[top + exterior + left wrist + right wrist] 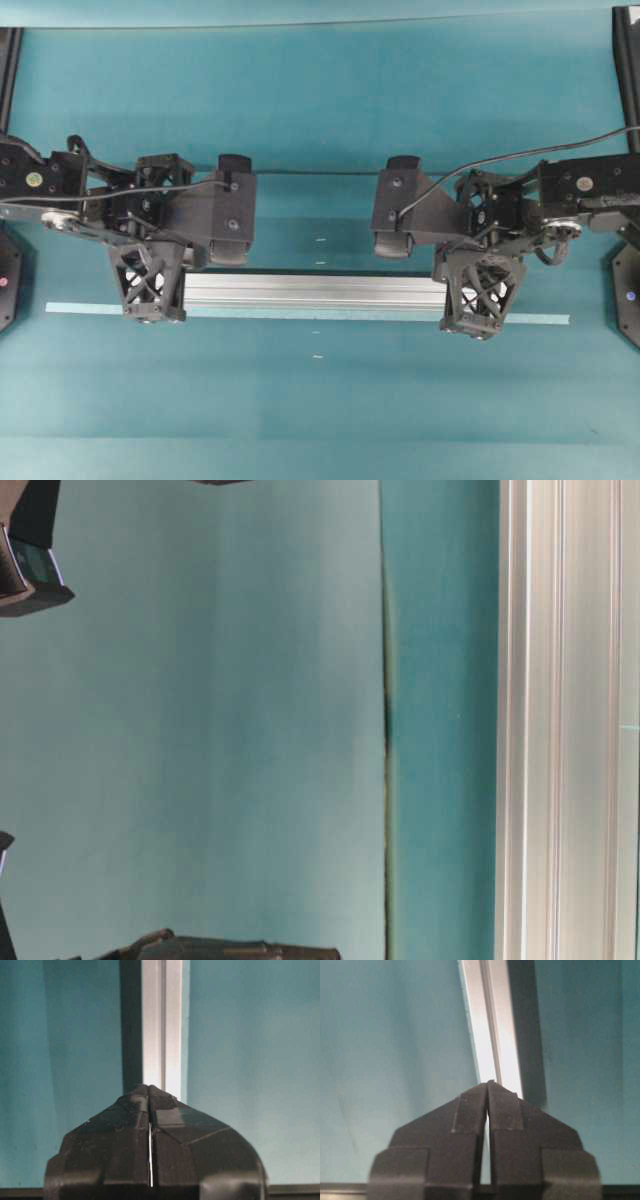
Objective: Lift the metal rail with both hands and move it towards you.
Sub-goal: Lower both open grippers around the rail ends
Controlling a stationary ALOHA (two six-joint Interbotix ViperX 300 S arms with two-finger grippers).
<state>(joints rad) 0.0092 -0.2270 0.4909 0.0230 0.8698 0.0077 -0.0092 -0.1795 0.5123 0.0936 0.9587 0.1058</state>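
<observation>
A teal table (pixel 330 420) bears the metal rail (pixel 310 290) and tape strip (pixel 530 320).

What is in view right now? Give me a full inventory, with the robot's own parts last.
metal rail: one, silver, lying across the middle of the table, an end under each end effector.
tape strip: one, pale teal, flat on the table along the rail's near side, sticking out past both its ends.
table: one, teal surface.
left end effector: one, black, over the rail's left end, fingers nearly together.
right end effector: one, black, over the rail's right end, narrow gap between the fingers.
</observation>
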